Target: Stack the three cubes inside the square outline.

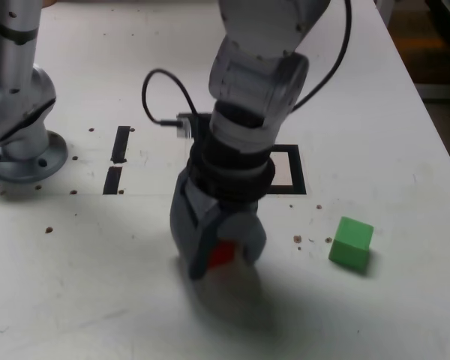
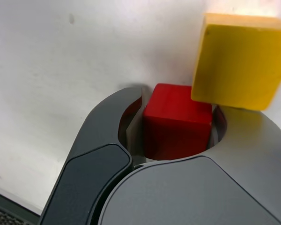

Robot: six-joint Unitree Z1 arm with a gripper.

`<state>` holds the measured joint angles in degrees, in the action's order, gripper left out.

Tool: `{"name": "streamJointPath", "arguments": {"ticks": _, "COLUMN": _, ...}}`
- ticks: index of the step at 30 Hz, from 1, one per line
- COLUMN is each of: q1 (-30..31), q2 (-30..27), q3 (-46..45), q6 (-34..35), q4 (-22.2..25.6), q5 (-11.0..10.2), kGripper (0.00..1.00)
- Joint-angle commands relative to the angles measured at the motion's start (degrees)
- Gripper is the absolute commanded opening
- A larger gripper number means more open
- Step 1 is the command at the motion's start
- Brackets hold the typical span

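Gripper [image 1: 223, 251] sat low on the table [image 1: 75, 300] in the lower centre of the exterior view, pointing down, jaws closed in on the red cube [image 1: 222, 254]. Wrist view confirmed: the red cube [image 2: 177, 121] was wedged between both dark jaws, faces roughly square to them, no gap seen on either side. So the grip was on, cube apparently still at table level; lift not evident.

Key relation for the next move: the square outline [image 1: 295, 171] lay up and to the right of the gripper in the exterior view, near it but clearly apart, partly hidden behind the wrist. Its visible white interior looked empty, no cube inside that I could see. The carry would likely go up-right across the frame, then down into the frame.

Yellow cube [image 2: 239, 61] showed only in the wrist view, just past the jaw tips, overlapping the red cube's corner in the picture and close to one jaw; touching or not, couldn't tell. Risk of nudging it on the lift, my guess.

Green cube [image 1: 351, 242] lay at the right of the exterior view, well apart from the gripper, below-right of the outline.

Two short black strips [image 1: 117, 161] at left-centre, not the target.
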<state>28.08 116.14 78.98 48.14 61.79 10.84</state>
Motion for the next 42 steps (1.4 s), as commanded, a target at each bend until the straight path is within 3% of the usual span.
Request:
{"name": "streamJointPath", "arguments": {"ticks": 1, "q1": 0.1, "q2": -2.0, "q3": 2.5, "q6": 0.2, "q4": 4.2, "q5": -0.1, "kGripper": 0.15}}
{"name": "streamJointPath", "arguments": {"ticks": 4, "q1": 0.1, "q2": -3.9, "q3": 7.9, "q6": 0.2, "q4": 12.5, "q5": -0.6, "kGripper": 0.15}}
{"name": "streamJointPath", "arguments": {"ticks": 6, "q1": 0.1, "q2": -5.0, "q3": 13.5, "q6": -1.1, "q4": 18.5, "q5": -2.0, "kGripper": 0.15}}
{"name": "streamJointPath", "arguments": {"ticks": 10, "q1": -0.7, "q2": -6.3, "q3": 22.2, "q6": -7.4, "q4": 25.7, "q5": -7.1, "kGripper": 0.15}}
{"name": "streamJointPath", "arguments": {"ticks": 14, "q1": -4.5, "q2": -7.0, "q3": 26.0, "q6": -16.1, "q4": 29.0, "q5": -11.3, "kGripper": 0.15}}
{"name": "streamJointPath", "arguments": {"ticks": 19, "q1": -11.0, "q2": -6.1, "q3": 26.0, "q6": -24.3, "q4": 28.8, "q5": -14.1, "kGripper": 0.15}}
{"name": "streamJointPath", "arguments": {"ticks": 24, "q1": -14.1, "q2": -5.2, "q3": 24.7, "q6": -27.4, "q4": 27.5, "q5": -15.8, "kGripper": 0.15}}
{"name": "streamJointPath", "arguments": {"ticks": 33, "q1": -14.7, "q2": -1.3, "q3": 20.7, "q6": -27.7, "q4": 21.5, "q5": -14.7, "kGripper": 0.15}}
{"name": "streamJointPath", "arguments": {"ticks": 42, "q1": -16.9, "q2": 3.0, "q3": 21.0, "q6": -31.8, "q4": 20.1, "q5": -15.3, "kGripper": 0.15}}
